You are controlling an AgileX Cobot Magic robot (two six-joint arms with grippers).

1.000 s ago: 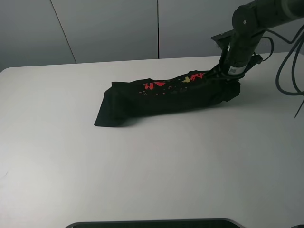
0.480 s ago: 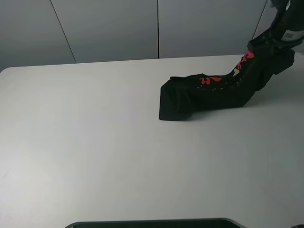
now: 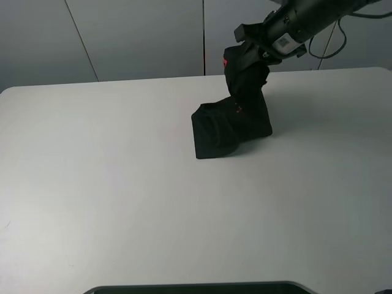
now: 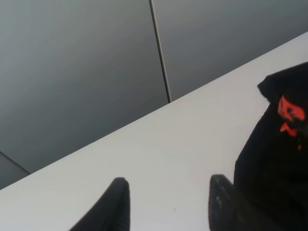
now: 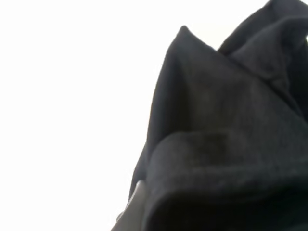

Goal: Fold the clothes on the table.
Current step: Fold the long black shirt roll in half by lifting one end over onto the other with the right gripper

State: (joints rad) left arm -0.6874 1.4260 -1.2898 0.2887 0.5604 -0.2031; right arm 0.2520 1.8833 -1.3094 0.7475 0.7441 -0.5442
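Hanging from the right gripper (image 3: 242, 55), the T-shirt (image 3: 231, 122): black, bunched into a tall, narrow heap. Upper end raised off the table (image 3: 110, 184). Lower end resting in a crumpled fold on the white top, toward the far edge and right of the middle in the high view. Red print (image 3: 225, 62): a small patch near the raised end and a speck lower in the folds; the rest is hidden by the bunching.

Right gripper: closed on the top of the garment, jaws mostly buried in black cloth. Fabric covers the right part of the right wrist view, with only a pale sliver of one finger (image 5: 131, 209) showing beside it. Right arm (image 3: 306, 17): black, entering from the upper right of the high view.

Left gripper (image 4: 168, 202): seen only in its own wrist view. Two dark fingers (image 4: 119, 204) spread apart, with only bare tabletop between them. The shirt sits just beside one finger; whether they touch cannot be told.

Table: plain white, smooth, far wider than the heap.

Wall panels (image 3: 135, 37): grey, with vertical seams, behind the far edge of the table.

Dark strip (image 3: 196, 286): along the near edge of the high view, nature unclear.
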